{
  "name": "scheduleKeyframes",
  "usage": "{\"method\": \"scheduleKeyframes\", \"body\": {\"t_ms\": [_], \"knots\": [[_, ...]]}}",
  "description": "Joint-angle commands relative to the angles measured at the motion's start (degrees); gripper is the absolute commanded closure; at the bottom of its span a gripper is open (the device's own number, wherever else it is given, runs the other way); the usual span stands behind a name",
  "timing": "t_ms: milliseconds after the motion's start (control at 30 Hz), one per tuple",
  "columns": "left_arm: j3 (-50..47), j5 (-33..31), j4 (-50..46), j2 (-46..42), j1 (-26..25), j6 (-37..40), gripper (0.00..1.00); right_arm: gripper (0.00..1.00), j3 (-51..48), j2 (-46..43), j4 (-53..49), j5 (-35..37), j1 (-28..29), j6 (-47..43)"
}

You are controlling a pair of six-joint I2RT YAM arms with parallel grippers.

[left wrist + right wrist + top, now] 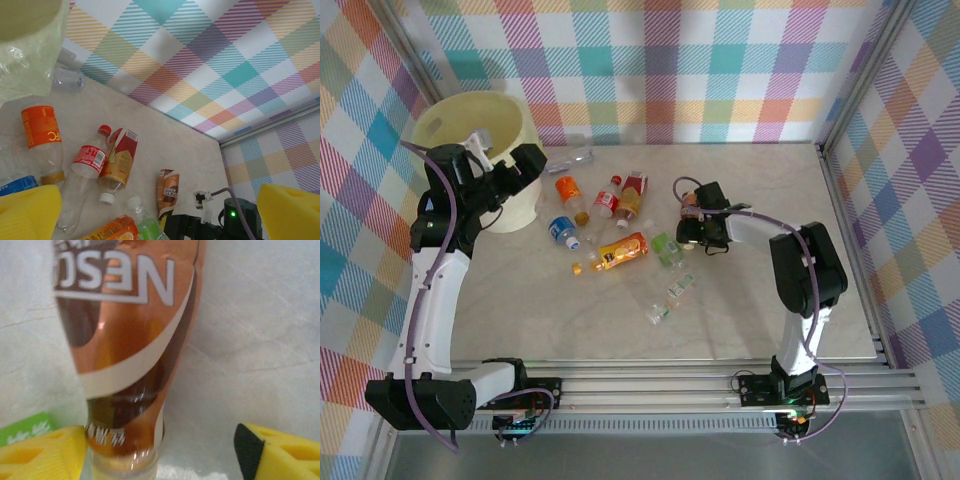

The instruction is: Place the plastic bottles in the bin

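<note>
we straddle the brown bottle (125, 340) with the right gripper (160, 452), jaws apart, to pinch it; left gripper (160, 215) gapes empty by the bin (517, 205).

A pale, marble-patterned stone-look tabletop (750, 310) is enclosed by pastel plaid fabric walls (720, 70). Ribbed silver aluminium rails (650, 385) run along its near edge.

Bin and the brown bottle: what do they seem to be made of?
The bin looks like cream plastic, smooth with a dull finish and a thick moulded rim. The brown bottle is probably thin clear plastic under a glossy printed sleeve: highlights glint on it and the neck looks see-through.
</note>
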Motion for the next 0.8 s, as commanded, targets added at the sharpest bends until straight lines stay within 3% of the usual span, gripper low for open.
{"method": "scheduleKeyframes", "body": {"t_ms": [0,167,433,767], "knots": [[-0.28,-0.29,-0.46,-0.13,-0.49,0.48,0.00,0.30,1.43,1.87,-2.56,3.84,1.20,-0.99],[-0.23,0.24,-0.39,-0.06,-1.10,0.38,0.00,0.38,0.45,2.49,-1.37,5.46,1.74,-0.65],[0.84,0.69,-0.54,1.17,-3.93,0.50,0.00,0.60,-2.08,0.52,1.48,5.54,1.68,-4.26],[1.76,-0.13,0.31,3.36,-8.71,1.03,0.00,0.79,-10.15,-10.21,6.83,3.04,1.71,-6.35]]}}
